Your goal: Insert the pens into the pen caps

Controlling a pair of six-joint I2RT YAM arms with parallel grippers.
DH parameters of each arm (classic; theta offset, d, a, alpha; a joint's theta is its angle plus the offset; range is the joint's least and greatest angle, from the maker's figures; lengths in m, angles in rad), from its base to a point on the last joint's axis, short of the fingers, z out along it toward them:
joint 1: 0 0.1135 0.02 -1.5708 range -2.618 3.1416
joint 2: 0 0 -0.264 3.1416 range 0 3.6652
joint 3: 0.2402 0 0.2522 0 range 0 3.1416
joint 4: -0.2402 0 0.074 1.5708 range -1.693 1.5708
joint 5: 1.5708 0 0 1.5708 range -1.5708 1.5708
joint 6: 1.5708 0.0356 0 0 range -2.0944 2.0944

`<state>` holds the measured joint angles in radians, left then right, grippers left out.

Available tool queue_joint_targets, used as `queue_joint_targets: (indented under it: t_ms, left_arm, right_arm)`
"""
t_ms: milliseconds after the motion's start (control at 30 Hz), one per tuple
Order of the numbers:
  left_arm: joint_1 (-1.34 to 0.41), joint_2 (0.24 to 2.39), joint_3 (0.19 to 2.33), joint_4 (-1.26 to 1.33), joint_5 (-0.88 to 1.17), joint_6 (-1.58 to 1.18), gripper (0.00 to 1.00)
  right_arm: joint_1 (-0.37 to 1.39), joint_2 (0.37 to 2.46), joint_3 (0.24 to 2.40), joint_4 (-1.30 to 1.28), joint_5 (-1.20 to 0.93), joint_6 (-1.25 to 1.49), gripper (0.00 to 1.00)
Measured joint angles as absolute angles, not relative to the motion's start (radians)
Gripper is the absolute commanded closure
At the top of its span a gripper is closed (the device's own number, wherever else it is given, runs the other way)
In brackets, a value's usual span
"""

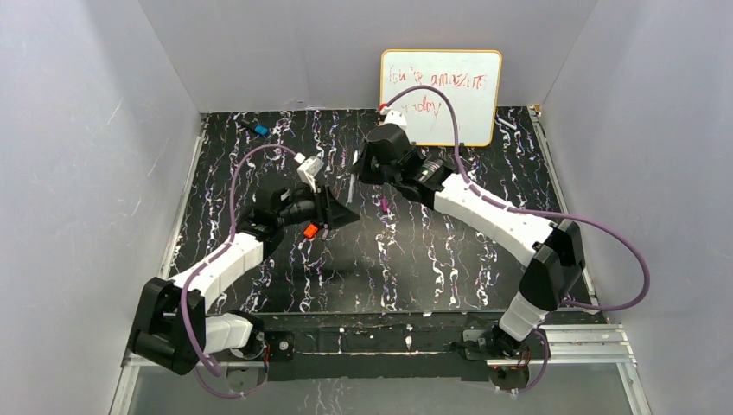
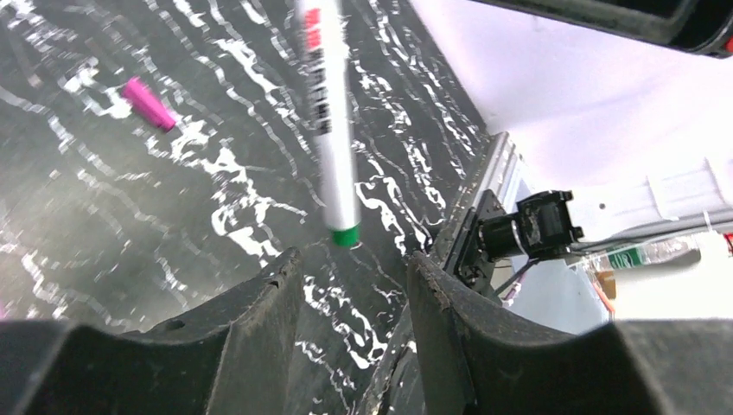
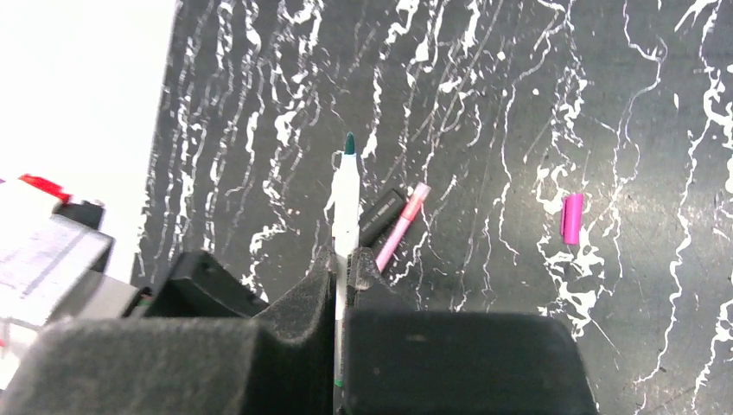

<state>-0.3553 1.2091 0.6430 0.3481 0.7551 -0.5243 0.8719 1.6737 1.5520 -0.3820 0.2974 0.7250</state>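
My right gripper (image 3: 346, 259) is shut on a white marker with a green tip (image 3: 347, 194), tip pointing away from it. In the left wrist view that marker (image 2: 327, 121) hangs down, its green end just above my left gripper (image 2: 350, 268), which is open and empty. A magenta cap (image 3: 570, 218) lies on the mat and also shows in the left wrist view (image 2: 147, 102). A thin pink pen (image 3: 402, 226) and a black piece (image 3: 380, 216) lie side by side next to the marker in the right wrist view. An orange cap (image 1: 309, 231) lies by my left gripper (image 1: 339, 213). My right gripper (image 1: 358, 169) is just beyond it.
A whiteboard (image 1: 441, 95) with red writing leans on the back wall. A small blue object (image 1: 259, 130) lies at the back left. The black marbled mat (image 1: 484, 259) is enclosed by grey walls. A metal rail (image 1: 570, 346) runs along the near edge.
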Motion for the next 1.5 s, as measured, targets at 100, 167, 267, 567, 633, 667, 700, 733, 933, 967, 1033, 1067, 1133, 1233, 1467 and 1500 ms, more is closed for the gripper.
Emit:
queue_joint_targets:
  t_ms: [100,167,267,567,633,667,700,733,933,967,1033,1067,1133,1233,1467,1500]
  left_arm:
    - [-0.398,1.232,0.668,0.411,0.755,-0.542,0.54]
    - [-0.418,1.252,0.682,0.436,0.750,-0.549,0.54]
    - [-0.431,1.274,0.696,0.450,0.740,-0.554,0.53]
    - [-0.439,1.342,0.790,0.452,0.677,-0.546,0.56]
    - [-0.440,1.358,0.813,0.449,0.668,-0.543,0.61]
    - [-0.441,1.367,0.822,0.450,0.667,-0.543,0.67]
    - [-0.441,1.374,0.828,0.448,0.666,-0.543,0.75]
    - [-0.441,1.379,0.830,0.449,0.668,-0.546,0.84]
    - [-0.453,1.386,0.835,0.452,0.684,-0.542,1.00]
    - [-0.453,1.386,0.835,0.447,0.683,-0.540,1.00]
    - [-0.453,1.386,0.833,0.424,0.670,-0.524,1.00]
    - [-0.453,1.386,0.831,0.411,0.662,-0.513,1.00]
    - [-0.451,1.384,0.825,0.364,0.632,-0.484,1.00]
    - [-0.439,1.384,0.804,0.297,0.592,-0.453,1.00]
    - [-0.252,1.384,0.688,0.240,0.574,-0.468,1.00]
    - [-0.223,1.384,0.679,0.233,0.576,-0.469,1.00]
  right_arm:
    - [0.872,1.640,1.547,-0.358,0.297,0.712,0.99]
    - [0.872,1.629,1.534,-0.356,0.297,0.705,0.99]
    - [0.872,1.622,1.510,-0.356,0.296,0.701,0.99]
    - [0.871,1.582,1.475,-0.373,0.285,0.702,0.99]
    - [0.871,1.563,1.473,-0.372,0.285,0.703,0.99]
    - [0.871,1.553,1.469,-0.371,0.286,0.703,0.99]
    - [0.871,1.543,1.464,-0.370,0.286,0.703,0.99]
    - [0.871,1.536,1.461,-0.371,0.288,0.703,0.99]
    - [0.870,1.531,1.444,-0.371,0.291,0.704,0.65]
    - [0.870,1.531,1.443,-0.370,0.290,0.707,0.43]
    - [0.870,1.531,1.442,-0.369,0.295,0.699,0.10]
    - [0.870,1.526,1.432,-0.359,0.318,0.702,0.11]
    - [0.868,1.500,1.389,-0.347,0.360,0.695,0.15]
    - [0.840,1.449,1.318,-0.340,0.388,0.675,0.23]
    - [0.721,1.472,1.280,-0.308,0.305,0.580,0.48]
    - [0.709,1.497,1.286,-0.307,0.279,0.554,0.50]
